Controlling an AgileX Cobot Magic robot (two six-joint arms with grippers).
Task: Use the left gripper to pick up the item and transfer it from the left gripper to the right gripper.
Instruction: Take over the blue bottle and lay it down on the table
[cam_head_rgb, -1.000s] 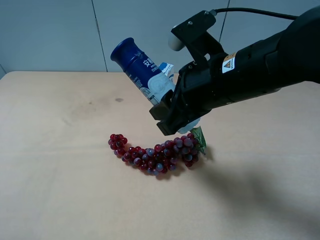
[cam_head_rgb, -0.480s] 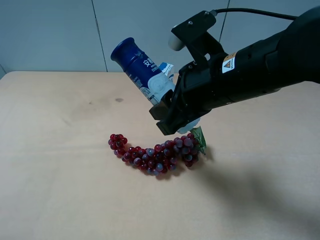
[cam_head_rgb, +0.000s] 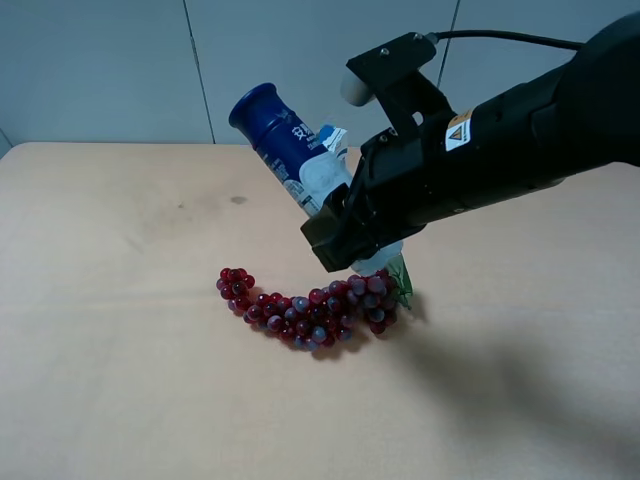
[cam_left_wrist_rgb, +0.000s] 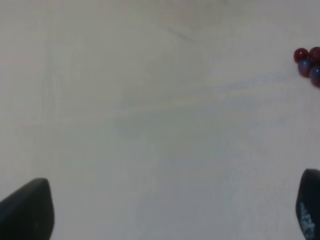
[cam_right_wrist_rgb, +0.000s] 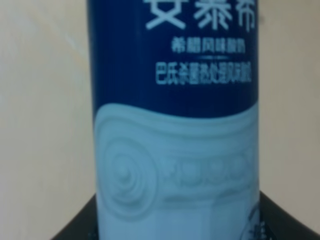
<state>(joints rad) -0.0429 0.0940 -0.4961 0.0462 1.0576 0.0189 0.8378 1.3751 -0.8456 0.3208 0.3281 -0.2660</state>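
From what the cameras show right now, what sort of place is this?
Probably a robot lab test bench: a light wooden table stands before plain grey wall panels, a grape bunch lies on it, seemingly a prop, and the right gripper holds a bottle aloft.

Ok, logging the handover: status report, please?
Left gripper open, empty. Right gripper shut on bottle, tilted, off the table. Grapes lying beneath.
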